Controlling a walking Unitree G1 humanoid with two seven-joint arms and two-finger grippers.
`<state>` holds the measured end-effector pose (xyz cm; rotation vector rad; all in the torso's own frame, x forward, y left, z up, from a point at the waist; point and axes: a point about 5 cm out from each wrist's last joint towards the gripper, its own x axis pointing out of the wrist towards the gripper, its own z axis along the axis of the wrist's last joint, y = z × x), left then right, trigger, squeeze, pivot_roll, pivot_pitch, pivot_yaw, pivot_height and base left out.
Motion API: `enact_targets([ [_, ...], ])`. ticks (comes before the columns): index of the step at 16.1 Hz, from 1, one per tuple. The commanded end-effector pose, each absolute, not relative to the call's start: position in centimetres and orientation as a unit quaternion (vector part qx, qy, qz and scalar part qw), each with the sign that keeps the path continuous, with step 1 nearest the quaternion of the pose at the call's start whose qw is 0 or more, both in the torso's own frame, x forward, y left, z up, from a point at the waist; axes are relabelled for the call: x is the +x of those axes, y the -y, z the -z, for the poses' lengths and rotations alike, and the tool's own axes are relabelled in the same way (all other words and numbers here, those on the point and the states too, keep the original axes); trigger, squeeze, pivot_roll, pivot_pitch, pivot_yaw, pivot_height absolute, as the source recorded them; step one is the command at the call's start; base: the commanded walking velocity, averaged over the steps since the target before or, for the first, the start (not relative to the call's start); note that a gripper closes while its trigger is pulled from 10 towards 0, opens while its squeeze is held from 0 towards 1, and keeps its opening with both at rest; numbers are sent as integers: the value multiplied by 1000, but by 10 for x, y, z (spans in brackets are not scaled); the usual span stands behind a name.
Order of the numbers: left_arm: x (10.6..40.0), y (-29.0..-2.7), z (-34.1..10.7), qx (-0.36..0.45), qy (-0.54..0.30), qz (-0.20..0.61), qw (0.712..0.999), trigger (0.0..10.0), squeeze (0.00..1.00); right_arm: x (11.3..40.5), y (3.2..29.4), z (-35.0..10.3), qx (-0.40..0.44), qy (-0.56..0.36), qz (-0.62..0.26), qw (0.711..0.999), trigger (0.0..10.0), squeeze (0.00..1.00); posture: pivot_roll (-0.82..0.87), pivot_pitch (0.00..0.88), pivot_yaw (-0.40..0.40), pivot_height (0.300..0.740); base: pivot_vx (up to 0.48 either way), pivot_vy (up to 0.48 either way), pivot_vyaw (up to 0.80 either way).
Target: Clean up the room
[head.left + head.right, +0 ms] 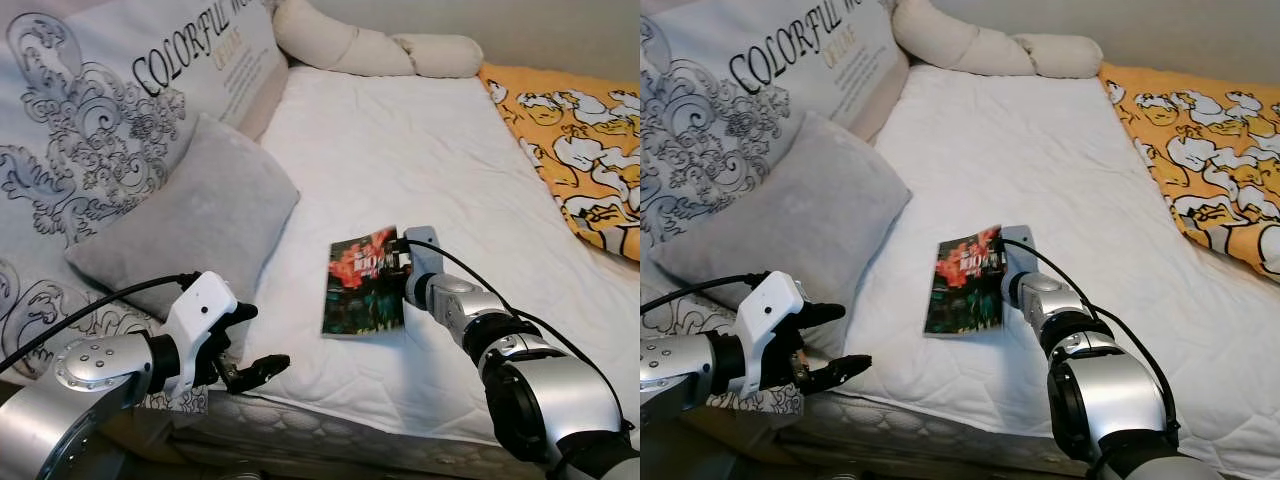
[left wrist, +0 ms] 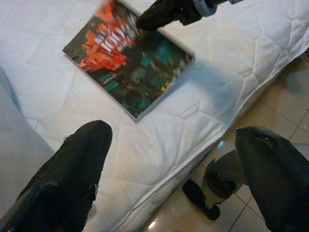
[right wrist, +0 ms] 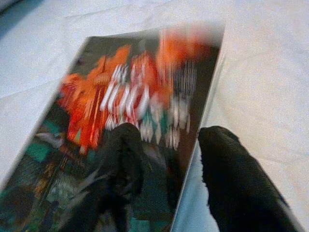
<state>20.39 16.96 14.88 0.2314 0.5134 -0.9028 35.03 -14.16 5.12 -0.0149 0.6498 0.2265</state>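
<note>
A thin book (image 1: 362,285) with a dark red and green cover lies on the white mattress (image 1: 400,150) with its right edge raised, near the bed's front edge. My right gripper (image 1: 405,266) is open at the book's right edge. In the right wrist view one finger (image 3: 123,145) rests over the cover (image 3: 120,96) and the other finger (image 3: 227,159) sits on the sheet beside it. My left gripper (image 1: 262,340) hangs open with nothing in it, left of the book at the mattress's front edge. The left wrist view looks past its fingers (image 2: 77,164) at the book (image 2: 128,72).
A grey pillow (image 1: 190,215) leans on a big printed cushion (image 1: 90,90) along the left side. A beige bolster (image 1: 370,45) lies at the head of the bed and an orange duck blanket (image 1: 580,140) at the right. Tiled floor (image 2: 275,96) lies below the bed edge.
</note>
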Motion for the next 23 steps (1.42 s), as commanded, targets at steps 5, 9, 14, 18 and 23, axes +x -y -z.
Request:
enact_targets([
  [5,208,-165,-143,114,-247,426,863,10000,0,344,155,-44,34,-308,-103,945,10000,1000,111,0,-43,740,0,0,0],
  [9,217,-162,-144,121,-221,396,883,10000,0,340,170,-38,-16,-302,-48,952,10000,357,103,0,-34,740,0,0,0],
  [14,237,-170,-141,89,-157,241,953,10000,0,344,171,-45,48,-249,-22,967,10000,0,71,0,-32,740,0,0,0],
  [18,252,-166,-138,48,-123,152,980,10000,0,325,187,-50,66,-157,-17,985,10000,0,-1,0,-11,740,0,0,0],
  [23,257,-168,-131,45,-110,107,987,10000,0,288,187,-68,46,-92,-32,994,10000,0,-57,0,12,740,0,-64,0],
])
